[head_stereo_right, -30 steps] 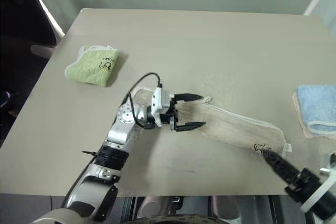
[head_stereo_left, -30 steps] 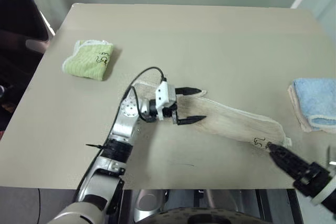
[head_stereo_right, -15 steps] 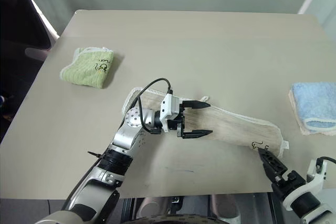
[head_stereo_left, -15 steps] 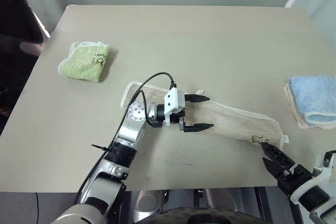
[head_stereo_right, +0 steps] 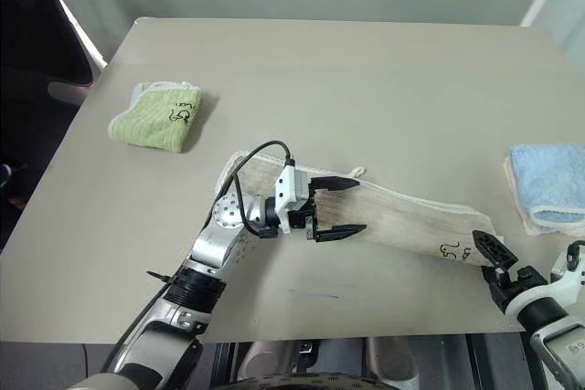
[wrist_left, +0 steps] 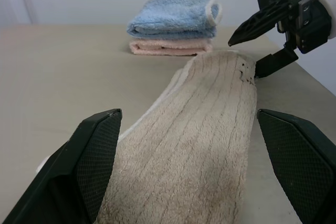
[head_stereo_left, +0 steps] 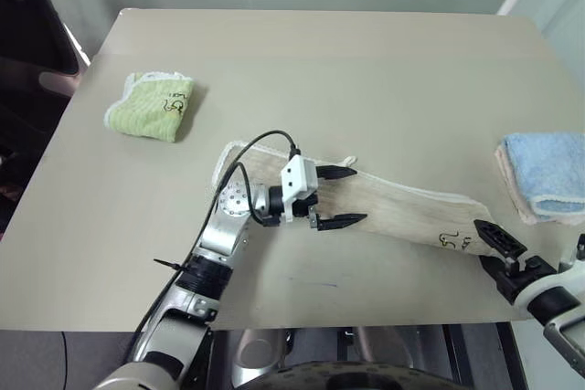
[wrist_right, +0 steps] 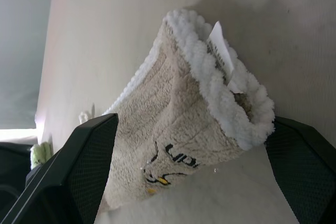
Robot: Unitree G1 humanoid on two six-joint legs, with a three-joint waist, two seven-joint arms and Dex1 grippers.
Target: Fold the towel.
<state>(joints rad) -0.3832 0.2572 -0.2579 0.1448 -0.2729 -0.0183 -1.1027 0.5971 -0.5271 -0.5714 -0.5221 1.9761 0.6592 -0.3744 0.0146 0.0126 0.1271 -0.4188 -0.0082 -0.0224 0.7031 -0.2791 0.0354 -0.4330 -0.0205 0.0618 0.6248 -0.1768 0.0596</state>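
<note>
The left hand (head_stereo_left: 336, 196) hovers over the middle of the towel (head_stereo_left: 402, 212), its two black fingers spread wide to either side of the strip and gripping nothing. The right hand (head_stereo_right: 492, 258) sits at the towel's near right corner, just by the small dark embroidered mark (head_stereo_right: 452, 249), fingers equally wide and empty, with the corner lying in the gap between them. The beige towel lies as a long, narrow band slanting across the front of the counter (head_stereo_left: 347, 70), already doubled lengthwise by the look of it. To fold it well, the right hand would probably need to close on the full thickness of that corner, edging and tag included, so no layer slips loose, while the left pins or pinches the middle as the crease line. A green folded towel (head_stereo_left: 153, 107) rests far off to the left, and a blue towel (head_stereo_left: 544, 171) stacked on a pink one (wrist_left: 170, 48) sits at the right edge, partly cut off in the head views. The towel's left end is hidden behind the left arm, and how many layers it has cannot be told.
</note>
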